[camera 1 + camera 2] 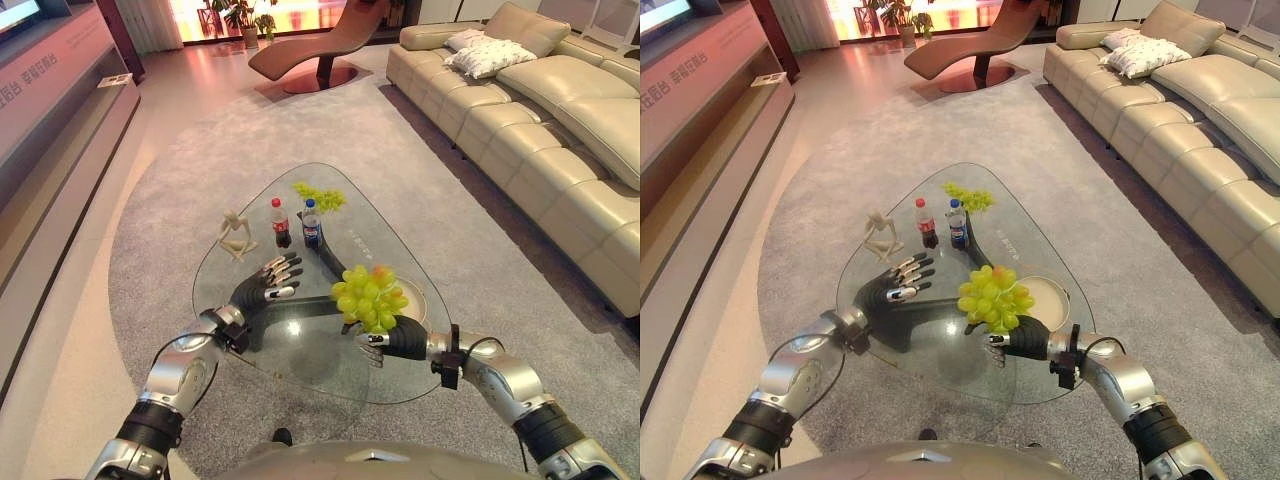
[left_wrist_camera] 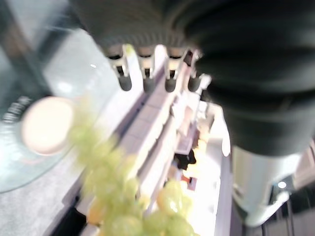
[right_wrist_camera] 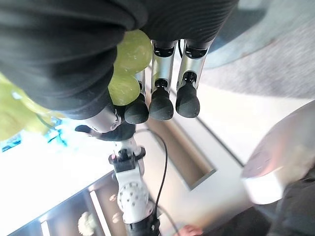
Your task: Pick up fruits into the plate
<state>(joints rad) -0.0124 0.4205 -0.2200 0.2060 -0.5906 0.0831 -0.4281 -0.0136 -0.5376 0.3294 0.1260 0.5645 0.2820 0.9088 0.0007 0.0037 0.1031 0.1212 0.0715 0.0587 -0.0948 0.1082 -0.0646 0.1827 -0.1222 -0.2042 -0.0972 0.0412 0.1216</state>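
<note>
Right robot hand [image 1: 395, 338]: palm sideways over the near-right part of the surface, fingers curled round a bunch of green grapes [image 1: 368, 296]; right wrist view shows grapes [image 3: 129, 64] pressed between the curled fingers [image 3: 161, 103] and the palm.
Grapes: lifted off the glass, sitting on top of the right robot hand, just left of and nearer than the plate; not on the plate.
Plate [image 1: 427, 299]: pale, round, on the right side of the surface close to its right edge; partly hidden by the grapes.
Left robot hand [image 1: 268, 283]: over the left-centre of the surface, fingers [image 1: 285, 276] straight and spread, holds nothing; well apart from the right robot hand.
Surface [image 1: 300, 355]: rounded triangular glass top; near edge right in front of both arms.
Far items: two small bottles [image 1: 281, 223] [image 1: 311, 224] standing side by side, a yellow-green bunch [image 1: 321, 196] just beyond them near the far edge, a pale figurine [image 1: 236, 236] at the left edge.
Open room: bare glass between the two hands and along the near edge; middle strip between bottles and grapes free.
Around: grey carpet [image 1: 170, 190] under the surface, beige sofa [image 1: 540, 120] far right, brown lounge chair [image 1: 325, 40] far back.
</note>
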